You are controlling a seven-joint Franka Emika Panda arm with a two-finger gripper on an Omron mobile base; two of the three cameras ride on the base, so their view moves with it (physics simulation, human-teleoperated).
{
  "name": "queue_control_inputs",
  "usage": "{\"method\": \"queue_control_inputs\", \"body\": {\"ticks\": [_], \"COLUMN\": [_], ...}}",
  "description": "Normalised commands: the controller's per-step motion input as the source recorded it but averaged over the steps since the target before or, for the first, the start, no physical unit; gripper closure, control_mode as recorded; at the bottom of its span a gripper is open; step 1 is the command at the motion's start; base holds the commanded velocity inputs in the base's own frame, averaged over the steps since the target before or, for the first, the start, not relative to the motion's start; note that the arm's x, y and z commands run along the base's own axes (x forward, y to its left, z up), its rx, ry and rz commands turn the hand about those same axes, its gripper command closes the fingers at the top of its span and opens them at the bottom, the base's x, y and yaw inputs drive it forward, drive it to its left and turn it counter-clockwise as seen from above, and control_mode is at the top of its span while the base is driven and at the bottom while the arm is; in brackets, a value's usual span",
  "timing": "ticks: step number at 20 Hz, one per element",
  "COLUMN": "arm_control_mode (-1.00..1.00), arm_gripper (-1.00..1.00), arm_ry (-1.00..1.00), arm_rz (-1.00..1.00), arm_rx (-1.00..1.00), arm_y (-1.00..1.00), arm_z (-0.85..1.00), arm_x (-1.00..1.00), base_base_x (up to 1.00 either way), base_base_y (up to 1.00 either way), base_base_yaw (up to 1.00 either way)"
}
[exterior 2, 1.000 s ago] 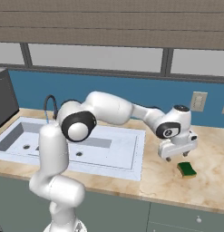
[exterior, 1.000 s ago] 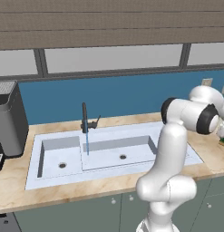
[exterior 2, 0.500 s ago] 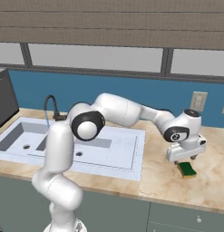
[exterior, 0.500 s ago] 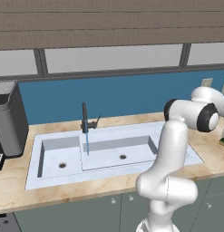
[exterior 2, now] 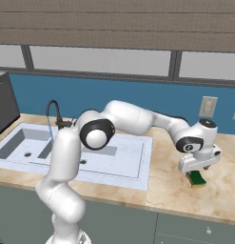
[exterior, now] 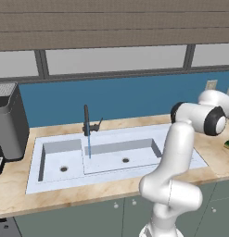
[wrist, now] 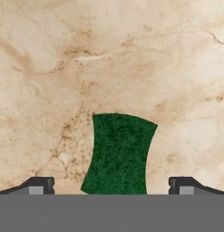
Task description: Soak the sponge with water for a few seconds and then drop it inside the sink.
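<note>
White two-finger gripper (wrist: 111, 185) hangs low over beige marble counter (exterior 2: 171, 186) far right of pale double-basin sink (exterior 2: 133, 162), fingers spread wide, gripping nothing. Small flat dark-green sponge (wrist: 119, 154) lies on counter between fingertips. Thin pale-blue water stream (exterior: 89, 146) falls from black faucet (exterior: 86, 119) into sink.
</note>
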Motion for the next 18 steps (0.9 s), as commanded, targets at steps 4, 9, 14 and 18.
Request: {"method": "queue_control_inputs", "body": {"ticks": [4,9,14,18], "arm_control_mode": [-1.0,-1.0,-1.0,-1.0], "arm_gripper": [-1.0,-1.0,-1.0,-1.0], "arm_ry": [-0.04,-0.01,0.0,0.0], "arm_rz": [0.0,0.0,-0.01,-0.02], "arm_rx": [0.02,0.02,0.01,0.0], "arm_y": [0.0,0.0,0.0,0.0], "arm_z": [-0.05,-0.05,-0.17,-0.18], "arm_x": [0.0,0.0,0.0,0.01], "base_base_x": [0.0,0.0,0.0,0.0], "base_base_y": [0.0,0.0,0.0,0.0], "base_base_yaw": [0.0,0.0,0.0,0.0]}}
